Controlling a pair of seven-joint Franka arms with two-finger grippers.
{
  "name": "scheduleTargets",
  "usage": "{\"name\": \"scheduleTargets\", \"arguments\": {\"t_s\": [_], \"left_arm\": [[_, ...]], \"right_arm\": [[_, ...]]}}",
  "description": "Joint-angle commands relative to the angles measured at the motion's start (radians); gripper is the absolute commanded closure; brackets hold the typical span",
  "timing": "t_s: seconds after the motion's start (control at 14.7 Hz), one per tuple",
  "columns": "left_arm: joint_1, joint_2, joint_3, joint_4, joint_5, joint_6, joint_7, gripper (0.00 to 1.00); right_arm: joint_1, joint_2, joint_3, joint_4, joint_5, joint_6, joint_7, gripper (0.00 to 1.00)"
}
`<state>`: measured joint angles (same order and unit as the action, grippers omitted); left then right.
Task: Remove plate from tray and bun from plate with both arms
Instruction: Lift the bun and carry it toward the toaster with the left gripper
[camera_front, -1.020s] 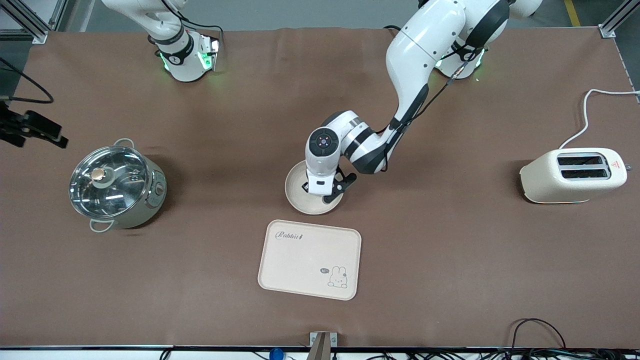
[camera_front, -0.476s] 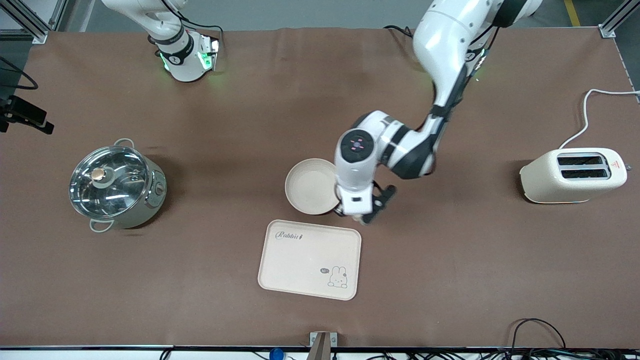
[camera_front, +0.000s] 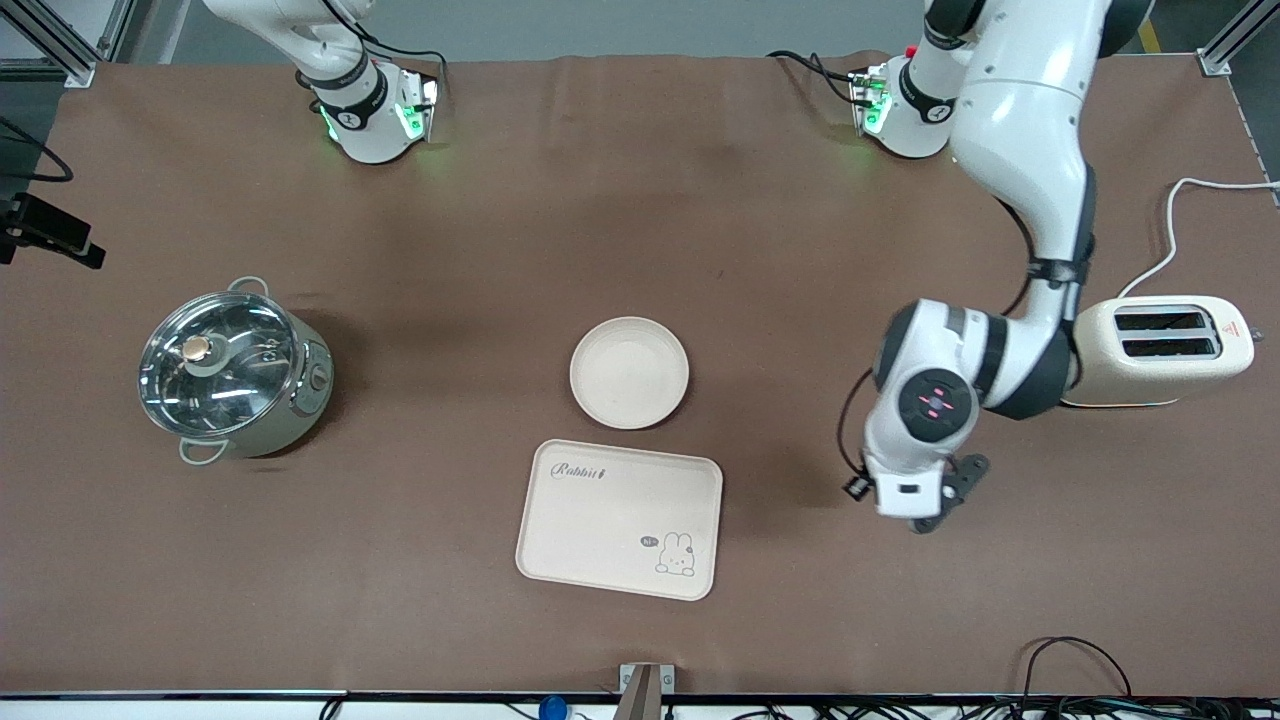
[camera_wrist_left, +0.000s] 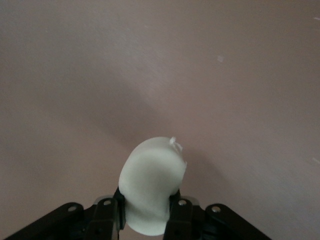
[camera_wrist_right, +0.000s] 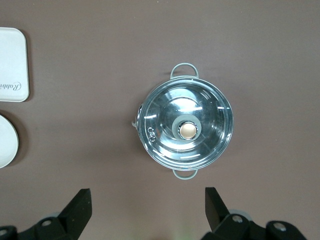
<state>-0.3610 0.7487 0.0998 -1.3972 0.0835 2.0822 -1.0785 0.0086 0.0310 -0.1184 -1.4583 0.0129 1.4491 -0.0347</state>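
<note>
The round cream plate (camera_front: 629, 372) lies empty on the brown table, just farther from the front camera than the rabbit tray. My left gripper (camera_front: 908, 497) hangs over bare table between the tray and the toaster. In the left wrist view it (camera_wrist_left: 146, 204) is shut on the pale bun (camera_wrist_left: 152, 185), which sticks out past the fingers. The bun is hidden under the wrist in the front view. My right gripper (camera_wrist_right: 147, 200) is open and empty, high over the table by the pot. Its black hand shows at the front view's edge (camera_front: 45, 232).
A rectangular cream tray (camera_front: 620, 518) with a rabbit drawing lies nearest the front camera. A steel pot with a glass lid (camera_front: 232, 372) stands toward the right arm's end. A cream toaster (camera_front: 1150, 350) stands toward the left arm's end, beside the left forearm.
My left arm has swung away from the plate toward the toaster end, carrying the bun. The plate is now uncovered. The right hand has shifted slightly at the view's edge.
</note>
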Motion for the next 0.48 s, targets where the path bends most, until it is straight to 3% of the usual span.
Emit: {"name": "scheduleTargets", "arguments": {"t_s": [0.0,0.14,0.27,0.41], "left_arm": [[0.014,0.046,-0.008,0.003,0.012,0.018,0.026,0.65],[0.048,0.076,-0.009,0.001,0.01,0.018,0.061,0.61],[0.071,0.095,-0.011,0.001,0.01,0.021,0.08,0.47],[0.073,0.09,-0.011,0.003,0.007,0.021,0.077,0.04]], "right_arm": [[0.01,-0.002,0.008,0.004,-0.031,-0.01,-0.01,0.0],[0.028,0.0,0.008,0.006,-0.045,-0.004,-0.01,0.0],[0.033,0.0,0.011,0.006,-0.056,-0.003,-0.008,0.0],[0.059,-0.002,0.013,0.006,-0.066,-0.009,-0.005,0.0]]}}
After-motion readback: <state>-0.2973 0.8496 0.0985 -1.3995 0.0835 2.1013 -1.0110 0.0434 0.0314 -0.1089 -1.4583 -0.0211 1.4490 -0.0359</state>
